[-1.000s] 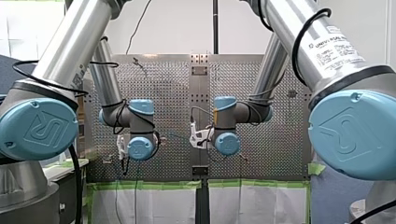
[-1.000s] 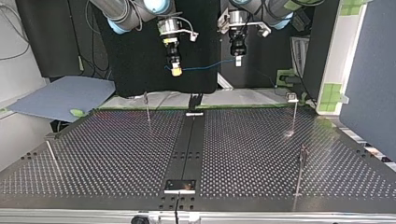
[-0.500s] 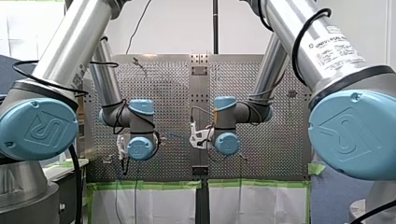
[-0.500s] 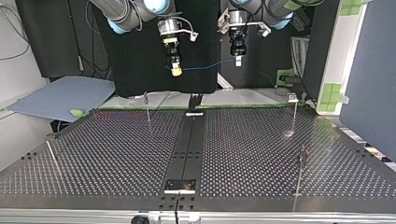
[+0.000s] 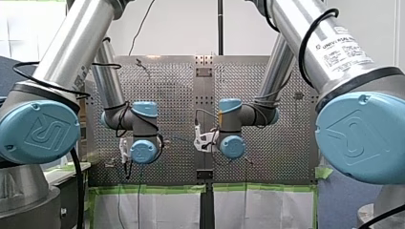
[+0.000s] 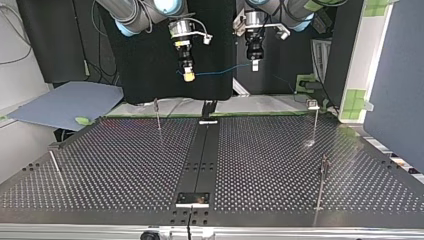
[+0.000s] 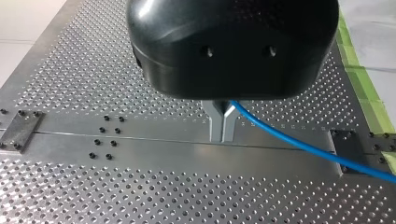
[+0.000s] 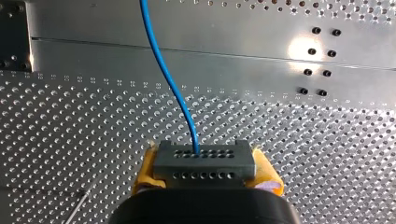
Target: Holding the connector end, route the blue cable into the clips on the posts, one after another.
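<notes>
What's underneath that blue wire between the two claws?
Only the perforated table and its plain metal strip; the blue wire hangs clear above them. My right claw and its grey connector hide the table beneath them.

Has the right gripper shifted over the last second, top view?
No: the right gripper sits at the same spot in front of the black cloth as before.

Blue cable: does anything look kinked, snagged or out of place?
Nothing stands out. The blue cable runs smoothly through the air from the connector gripped in my right end effector to my left end effector, with no visible kink.
</notes>
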